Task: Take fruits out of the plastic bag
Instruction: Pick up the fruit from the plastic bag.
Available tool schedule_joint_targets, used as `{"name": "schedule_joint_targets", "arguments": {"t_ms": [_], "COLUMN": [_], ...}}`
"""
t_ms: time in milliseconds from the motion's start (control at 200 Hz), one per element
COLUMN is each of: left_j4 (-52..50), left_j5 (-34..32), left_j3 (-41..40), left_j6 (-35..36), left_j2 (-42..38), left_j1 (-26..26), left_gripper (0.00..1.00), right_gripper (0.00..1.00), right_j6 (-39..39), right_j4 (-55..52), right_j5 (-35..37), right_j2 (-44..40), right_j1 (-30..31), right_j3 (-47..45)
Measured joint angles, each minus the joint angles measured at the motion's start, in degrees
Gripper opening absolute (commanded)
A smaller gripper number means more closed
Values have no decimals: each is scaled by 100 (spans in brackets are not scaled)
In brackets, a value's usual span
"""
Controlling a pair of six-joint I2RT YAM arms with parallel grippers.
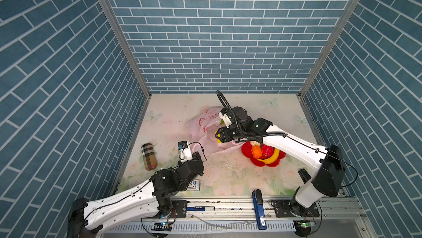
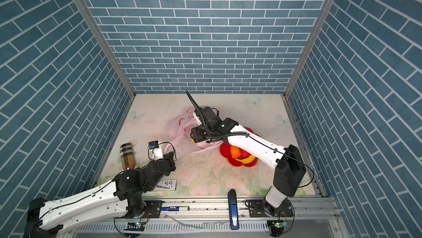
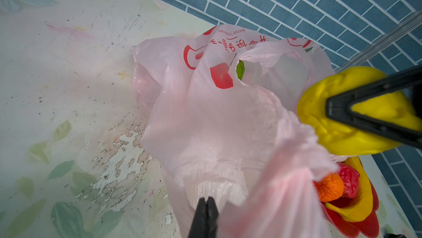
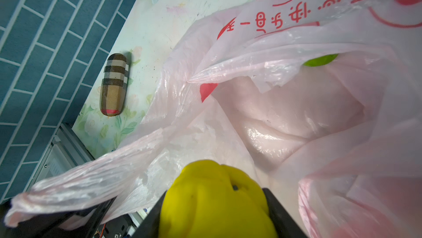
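Flowery table is holding a crinkly pink plastic bag; left gripper, closed, is pinching it; right gripper is squeezing a lumpy yellow fruit.

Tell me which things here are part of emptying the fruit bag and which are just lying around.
Job: plastic bag, pinched by left end effector; yellow lumpy fruit in right end effector; green fruit inside bag; orange fruit, red fruit, banana on red plate.
Lying about: plaid case, blue stapler, marker, small carton.
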Motion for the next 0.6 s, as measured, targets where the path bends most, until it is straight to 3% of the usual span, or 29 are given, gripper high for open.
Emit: {"name": "schedule_joint_targets", "arguments": {"t_ms": [280, 600], "left_j4": [2, -4], "left_j5": [-35, -66], "left_j3": [13, 15], "left_j6": [63, 81], "left_j2": [2, -37], "left_j1": [2, 2], "left_gripper": [0, 0], "right_gripper": [57, 56], "right_j6": [-155, -177], "right_j4": [-494, -782], "right_j5": [616, 925], "right_j2": [-649, -1464], "right_j1": [-160, -940], "right_j3": [-79, -632]}}
